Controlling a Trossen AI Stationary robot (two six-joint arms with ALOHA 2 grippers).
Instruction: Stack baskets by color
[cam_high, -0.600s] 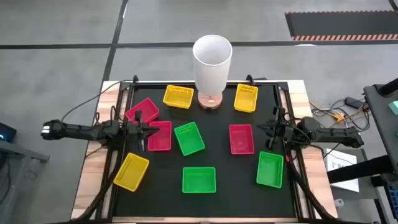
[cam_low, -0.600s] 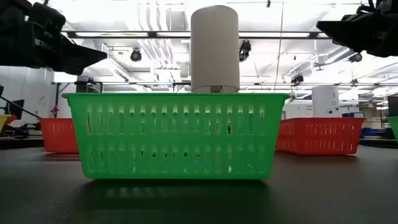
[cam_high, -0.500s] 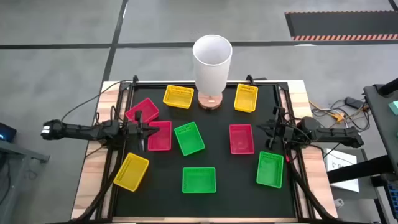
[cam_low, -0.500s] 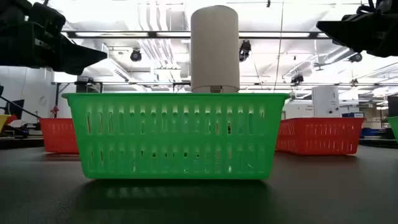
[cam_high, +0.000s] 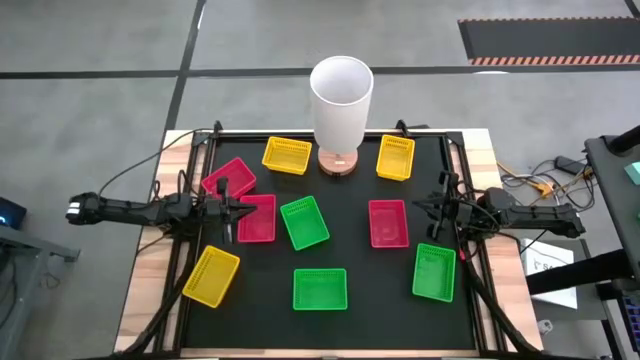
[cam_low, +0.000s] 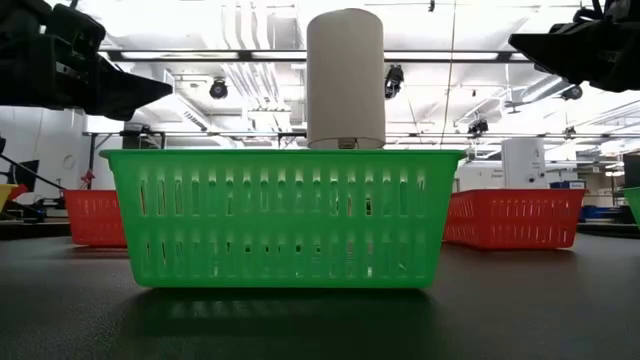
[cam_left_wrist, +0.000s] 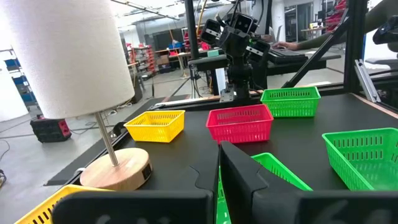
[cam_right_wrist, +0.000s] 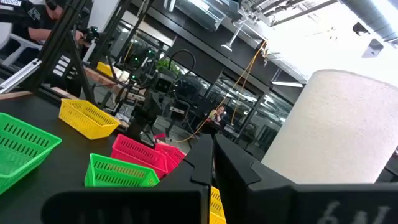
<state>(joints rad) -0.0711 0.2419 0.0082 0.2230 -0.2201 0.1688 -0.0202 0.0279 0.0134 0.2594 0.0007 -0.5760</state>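
Baskets (cam_high: 320, 288) apart from closed fingers (cam_left_wrist: 239, 171)

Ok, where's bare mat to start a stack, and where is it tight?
Free: the near right corner beside the green basket, and the strip between the near green basket and the yellow basket. Crowded: the far left, where two red baskets touch, close to the shut left gripper.

You get bright, even light from the ceiling lamps (cam_low: 215, 88), which blow out to white glare across the top of the low view and the right wrist view. The black mat (cam_high: 350, 260) shows only soft shadows, with a faint sheen under the near green basket (cam_low: 283, 215). Your wrist views blur the close dark fingers (cam_left_wrist: 249, 180).
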